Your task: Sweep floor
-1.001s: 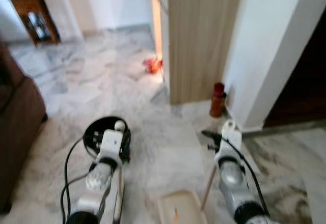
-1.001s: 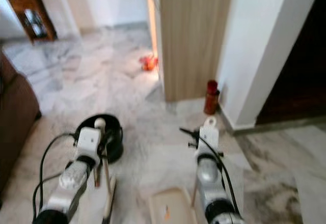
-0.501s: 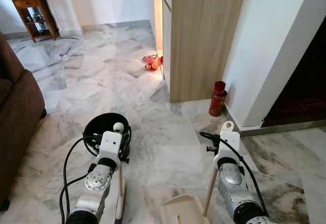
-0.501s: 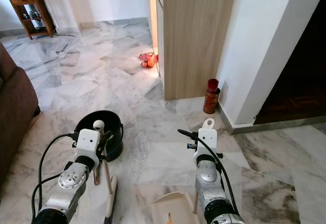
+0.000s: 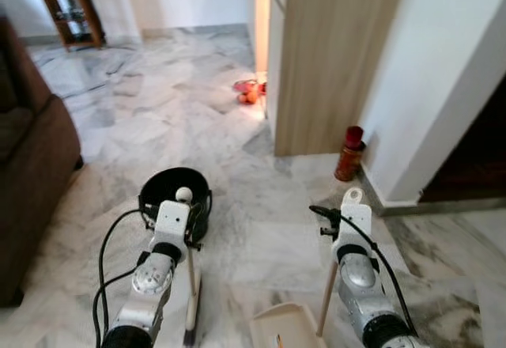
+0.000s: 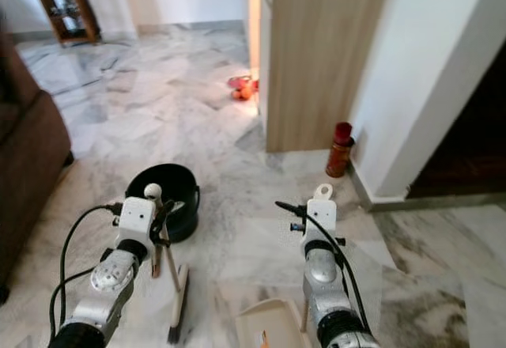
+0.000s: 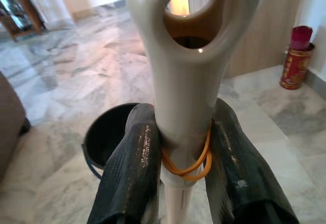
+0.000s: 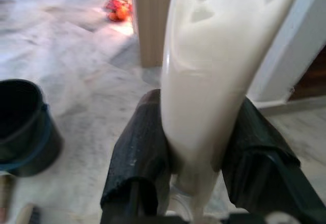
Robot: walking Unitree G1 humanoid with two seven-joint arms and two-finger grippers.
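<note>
Pincer on our left arm (image 7: 186, 168) is clamped on the white broom handle (image 7: 188, 81), its two black fingers (image 7: 133, 173) pressing either side just below the handle's hanging loop, where an orange rubber band (image 7: 186, 167) circles the shaft. In the head views we see that broom's shaft run down from our left arm at lower left of the frame to its brush end (image 6: 175, 316) on the marble floor (image 5: 237, 166). Our right pincer (image 8: 196, 158) is closed likewise around the cream handle of the dustpan (image 8: 214, 71); the dustpan's pale tray (image 5: 286, 330) rests on the floor at the bottom centre of the frame, just left of our right arm. A black bucket (image 5: 175, 198) stands on the floor right behind the left wrist. Farther up, right of centre, a red and gold canister (image 5: 349, 154) sits at the foot of the white wall beside a wooden panel (image 5: 332, 55). Small red and orange things (image 5: 249, 91) lie near the lit gap in the upper middle. A brown sofa (image 5: 32, 174) fills the left edge, and a wooden side cabinet (image 5: 69, 4) stands in the upper left corner.
</note>
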